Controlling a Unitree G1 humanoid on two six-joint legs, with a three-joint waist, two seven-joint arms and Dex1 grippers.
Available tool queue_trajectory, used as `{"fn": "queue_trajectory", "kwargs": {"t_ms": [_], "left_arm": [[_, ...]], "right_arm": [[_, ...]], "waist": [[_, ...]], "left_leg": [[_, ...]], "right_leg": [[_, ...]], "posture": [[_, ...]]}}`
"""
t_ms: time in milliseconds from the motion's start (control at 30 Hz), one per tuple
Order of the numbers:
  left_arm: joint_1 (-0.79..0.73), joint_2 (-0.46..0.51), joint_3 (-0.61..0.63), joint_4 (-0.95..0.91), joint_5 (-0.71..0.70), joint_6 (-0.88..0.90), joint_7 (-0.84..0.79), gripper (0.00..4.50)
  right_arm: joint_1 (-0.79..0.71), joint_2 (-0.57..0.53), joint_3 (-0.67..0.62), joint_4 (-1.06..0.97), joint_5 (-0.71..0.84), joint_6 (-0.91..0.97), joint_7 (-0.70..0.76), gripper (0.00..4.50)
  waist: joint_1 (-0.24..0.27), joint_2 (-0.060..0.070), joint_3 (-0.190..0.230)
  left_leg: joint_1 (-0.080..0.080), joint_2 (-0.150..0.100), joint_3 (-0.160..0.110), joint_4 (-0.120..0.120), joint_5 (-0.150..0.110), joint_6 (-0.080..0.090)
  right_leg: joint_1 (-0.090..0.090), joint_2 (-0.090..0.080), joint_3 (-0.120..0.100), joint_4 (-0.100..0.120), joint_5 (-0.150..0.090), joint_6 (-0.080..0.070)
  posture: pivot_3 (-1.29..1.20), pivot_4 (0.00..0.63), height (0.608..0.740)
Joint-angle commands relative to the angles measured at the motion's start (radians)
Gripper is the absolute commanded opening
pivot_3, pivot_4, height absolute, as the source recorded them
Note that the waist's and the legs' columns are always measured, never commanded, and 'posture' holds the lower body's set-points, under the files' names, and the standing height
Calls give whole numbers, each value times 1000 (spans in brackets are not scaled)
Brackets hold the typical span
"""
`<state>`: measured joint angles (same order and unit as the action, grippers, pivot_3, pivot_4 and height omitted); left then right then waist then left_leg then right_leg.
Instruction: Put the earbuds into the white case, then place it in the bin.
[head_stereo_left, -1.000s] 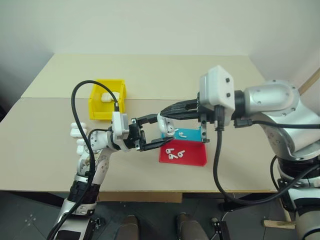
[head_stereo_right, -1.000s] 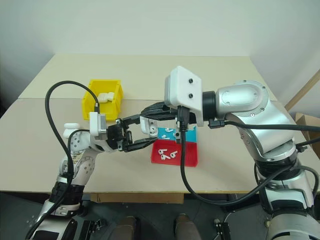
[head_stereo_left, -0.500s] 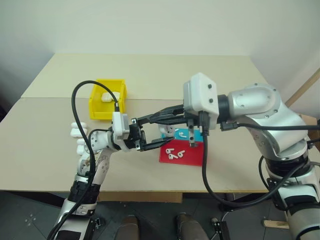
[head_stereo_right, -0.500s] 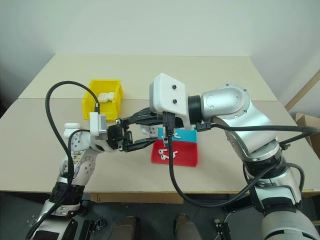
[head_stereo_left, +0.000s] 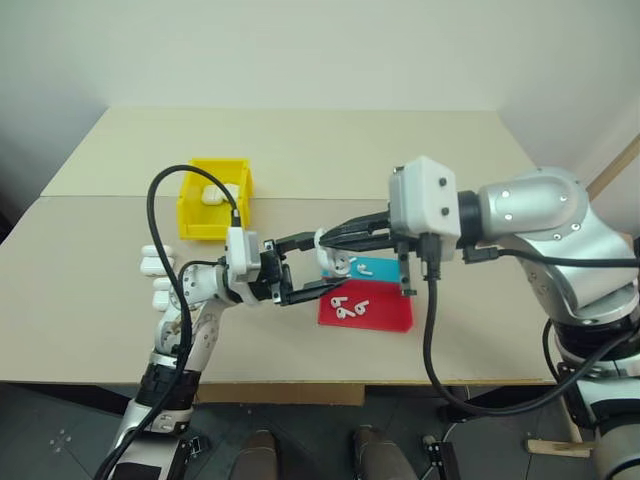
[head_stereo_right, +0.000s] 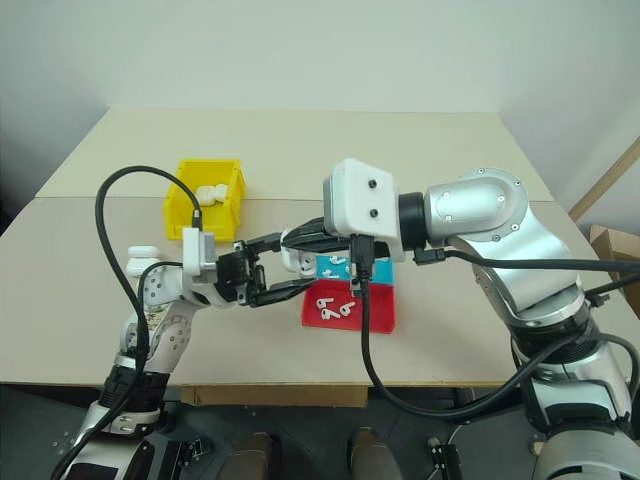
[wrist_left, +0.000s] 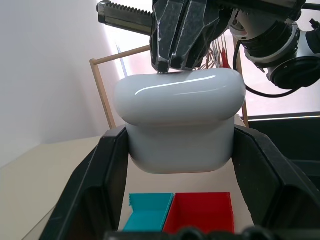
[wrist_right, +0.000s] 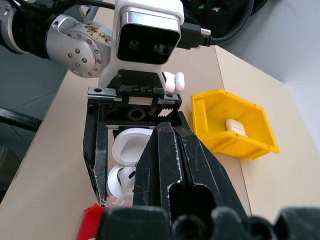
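Earbud case of glossy white rounded plastic (wrist_left: 180, 120), lid open, clamped in left fingers (head_stereo_left: 318, 291) at 9 o'clock of blue tray (head_stereo_left: 380, 268); right fingers (head_stereo_left: 360, 225), pinched shut, swung in then eased back, tips at its mouth, so seating likely underway, yellow plastic bin (head_stereo_left: 190, 210) at 10 o'clock next.

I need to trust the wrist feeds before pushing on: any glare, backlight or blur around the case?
Left wrist view: a bright streak of glare runs along the case lid, the background behind is washed out by backlight, and the left gripper looms close. Right wrist view: the right gripper is near and soft; the yellow bin reads clearly.
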<state>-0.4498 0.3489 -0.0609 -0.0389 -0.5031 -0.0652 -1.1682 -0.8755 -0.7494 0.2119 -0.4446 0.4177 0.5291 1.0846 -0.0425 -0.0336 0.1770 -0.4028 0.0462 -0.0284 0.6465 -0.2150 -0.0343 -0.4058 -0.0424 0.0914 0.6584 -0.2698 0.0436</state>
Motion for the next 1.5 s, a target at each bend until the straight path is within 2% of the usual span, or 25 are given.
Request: {"fn": "queue_trajectory", "kwargs": {"t_ms": [33, 200, 433, 733, 1000, 1500], "left_arm": [[-28, -5, 17, -37, -20, -25, 0, 2799], [-35, 2, 13, -23, -15, -21, -10, 2799], [-51, -1, -1, 2, 5, -22, -16, 2799], [-55, -4, -2, 11, 18, -30, -20, 2799], [-49, -7, 0, 3, 25, -33, -15, 2799], [-51, -3, 12, 4, 7, -40, -22, 2799]], "right_arm": [[10, -24, -33, 2, -18, -33, 16, 14], [-66, -31, -54, 44, -20, -150, 93, 14], [-238, 24, 51, 163, -88, -211, 200, 14], [-311, 103, 124, 288, -171, -346, 302, 14], [-315, 134, 139, 318, -213, -419, 358, 14], [-280, 64, 135, 378, -288, -541, 390, 14]], "waist": [[0, 0, 0], [-2, 0, 0], [-3, 1, 0], [0, 1, 0], [0, 1, 1], [0, 2, 1]], "left_leg": [[0, 0, 0, 0, 0, 0], [0, 0, 0, 0, 0, 0], [1, 0, 0, 0, 0, 0], [0, 0, 0, 0, 0, 0], [1, 0, 0, 0, 0, 0], [1, 0, 0, 0, 0, 0]], "right_leg": [[0, 0, 0, 0, 0, 0], [0, 0, 0, 0, 0, 0], [0, 0, 0, 0, 0, 0], [0, 0, 0, 0, 0, 0], [0, 0, 0, 1, 0, 0], [0, 0, 0, 1, 0, 0]], "posture": [[0, 150, 740], [0, 150, 740], [0, 150, 740], [0, 150, 740], [0, 150, 740], [0, 150, 740]]}}
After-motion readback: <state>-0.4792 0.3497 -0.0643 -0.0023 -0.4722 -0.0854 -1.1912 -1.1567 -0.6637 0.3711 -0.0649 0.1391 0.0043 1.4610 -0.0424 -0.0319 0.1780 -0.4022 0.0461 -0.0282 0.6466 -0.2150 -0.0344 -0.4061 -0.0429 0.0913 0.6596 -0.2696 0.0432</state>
